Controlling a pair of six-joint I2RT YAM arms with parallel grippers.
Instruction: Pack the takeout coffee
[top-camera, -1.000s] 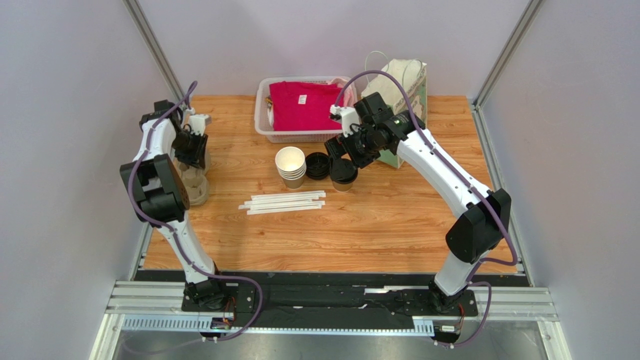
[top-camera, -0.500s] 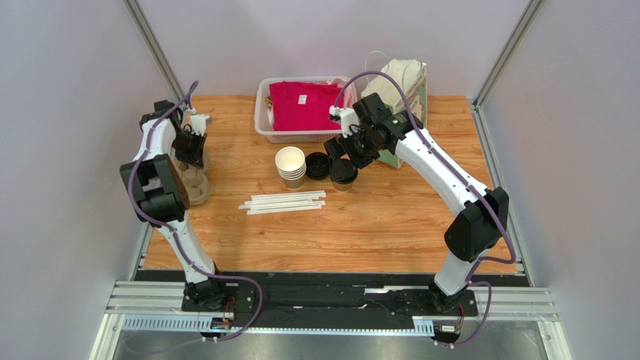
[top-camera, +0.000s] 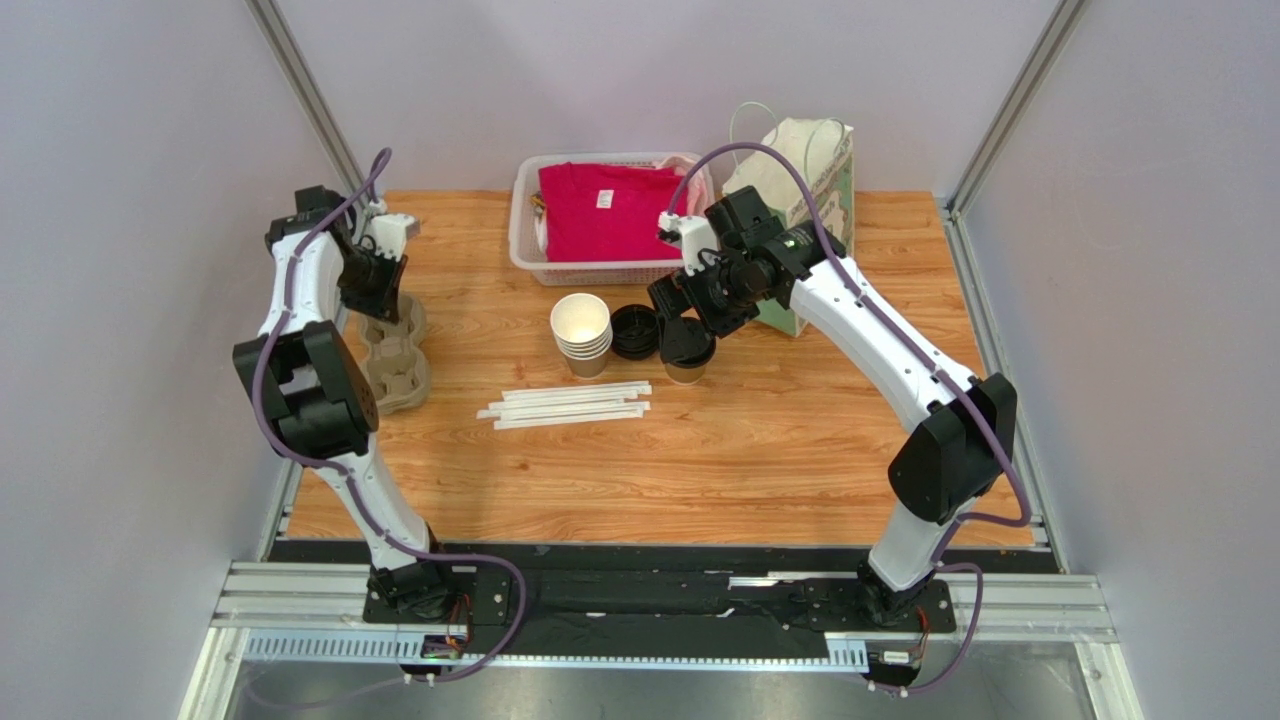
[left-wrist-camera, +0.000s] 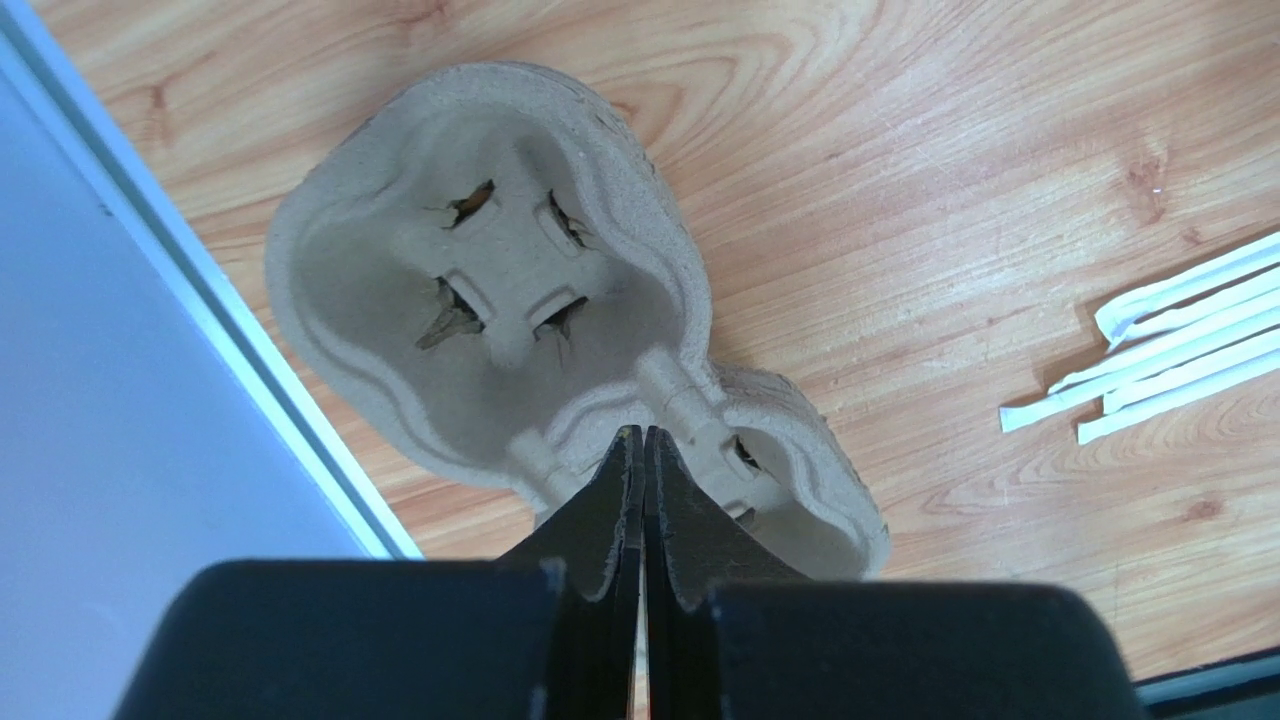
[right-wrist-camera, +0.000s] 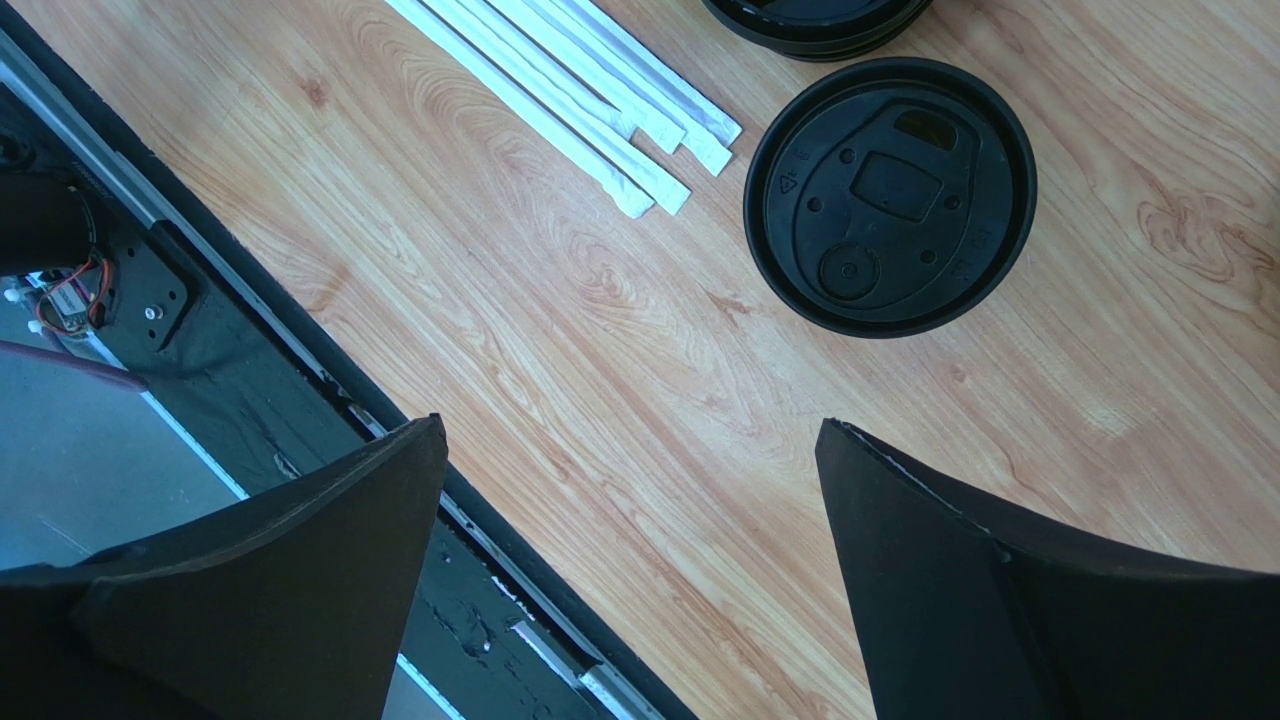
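Pulp cup carrier (left-wrist-camera: 496, 285) at clenched left fingers (left-wrist-camera: 609, 510) (right fingers (right-wrist-camera: 962, 570) splayed above round black lid (right-wrist-camera: 890, 195))

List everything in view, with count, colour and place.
takeout coffee: one, black lid, table centre
nested cups: one stack, tan, cream inside, left of the spare lids
spare lids: one pile, black, beside the coffee
wrapped straws: several, white, nearer than the cups
cup carrier: one, brown, left edge
basket: one, white, far side
cloth: one, pink, in basket
paper bag: one, cream, right of basket
table: one, wood
left gripper: shut, above cup carrier
right gripper: open, above coffee
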